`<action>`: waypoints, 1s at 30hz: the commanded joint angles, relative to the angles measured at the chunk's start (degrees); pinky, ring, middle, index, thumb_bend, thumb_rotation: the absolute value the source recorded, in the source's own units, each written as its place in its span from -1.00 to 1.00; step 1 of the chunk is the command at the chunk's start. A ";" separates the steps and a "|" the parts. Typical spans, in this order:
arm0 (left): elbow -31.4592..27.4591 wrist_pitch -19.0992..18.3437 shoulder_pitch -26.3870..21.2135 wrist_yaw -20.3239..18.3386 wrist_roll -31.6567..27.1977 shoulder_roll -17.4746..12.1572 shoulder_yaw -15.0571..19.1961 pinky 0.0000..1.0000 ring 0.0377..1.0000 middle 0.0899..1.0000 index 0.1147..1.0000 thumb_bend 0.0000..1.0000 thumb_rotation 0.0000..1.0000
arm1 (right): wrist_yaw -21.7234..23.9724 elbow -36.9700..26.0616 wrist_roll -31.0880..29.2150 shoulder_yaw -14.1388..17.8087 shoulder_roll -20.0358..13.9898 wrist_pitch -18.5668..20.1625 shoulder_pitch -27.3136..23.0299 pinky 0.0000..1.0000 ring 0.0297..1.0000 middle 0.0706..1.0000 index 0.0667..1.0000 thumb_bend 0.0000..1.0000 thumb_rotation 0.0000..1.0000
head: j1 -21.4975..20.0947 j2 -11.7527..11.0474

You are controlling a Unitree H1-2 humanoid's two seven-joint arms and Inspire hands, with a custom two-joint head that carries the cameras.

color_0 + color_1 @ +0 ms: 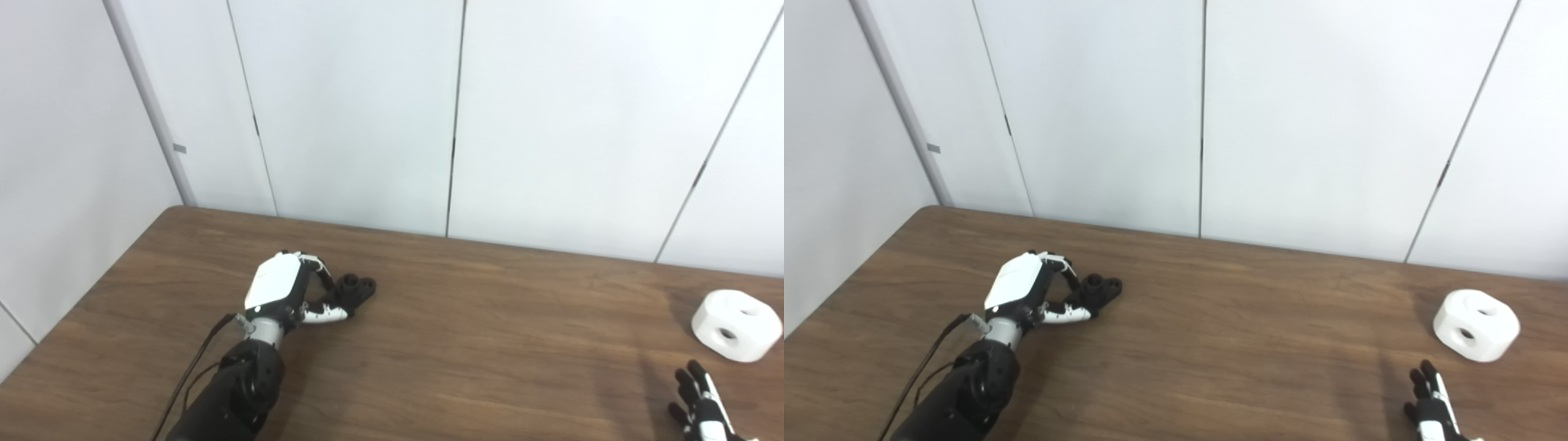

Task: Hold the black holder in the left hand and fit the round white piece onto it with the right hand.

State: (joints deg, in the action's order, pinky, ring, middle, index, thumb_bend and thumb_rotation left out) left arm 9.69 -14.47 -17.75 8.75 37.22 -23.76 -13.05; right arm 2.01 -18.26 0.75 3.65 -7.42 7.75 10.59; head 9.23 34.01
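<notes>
The black holder (357, 288) lies on the brown table, left of centre, its two round sockets facing up. My left hand (288, 288) reaches it from the near left, with fingers curled over its near end and thumb pressed under it, so the hand is shut on it. The round white piece (737, 324), a thick disc with holes on top and in its side, rests on the table at the far right. My right hand (704, 404) shows only partly at the bottom right corner, fingers stretched out and apart, a short way in front of the white piece and not touching it.
The wooden table (478, 343) runs up to a white panelled wall (367, 122) at the back; its left edge slants along the picture's left side. A black cable (190, 367) hangs beside my left forearm.
</notes>
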 commanded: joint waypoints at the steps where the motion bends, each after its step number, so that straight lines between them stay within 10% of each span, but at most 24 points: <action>1: -3.15 1.51 -0.99 0.04 1.51 -0.16 -0.16 1.00 0.79 0.57 -0.16 0.04 -0.91 | -0.55 -1.95 0.47 0.17 0.39 0.11 0.92 1.00 1.00 0.95 1.00 0.07 1.00 | -0.31 0.16; 30: -20.87 6.31 9.03 -10.82 3.98 6.19 -5.49 1.00 0.75 0.53 -0.16 0.04 -0.90 | -2.10 -3.58 3.41 -1.66 2.06 1.88 0.04 1.00 1.00 0.93 1.00 0.21 1.00 | -9.70 4.98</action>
State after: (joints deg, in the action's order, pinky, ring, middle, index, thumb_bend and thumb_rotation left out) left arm -8.86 -9.88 -7.56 -2.33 40.37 -17.63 -18.66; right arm 0.56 -19.64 3.74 2.11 -6.97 9.88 10.35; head -0.17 38.67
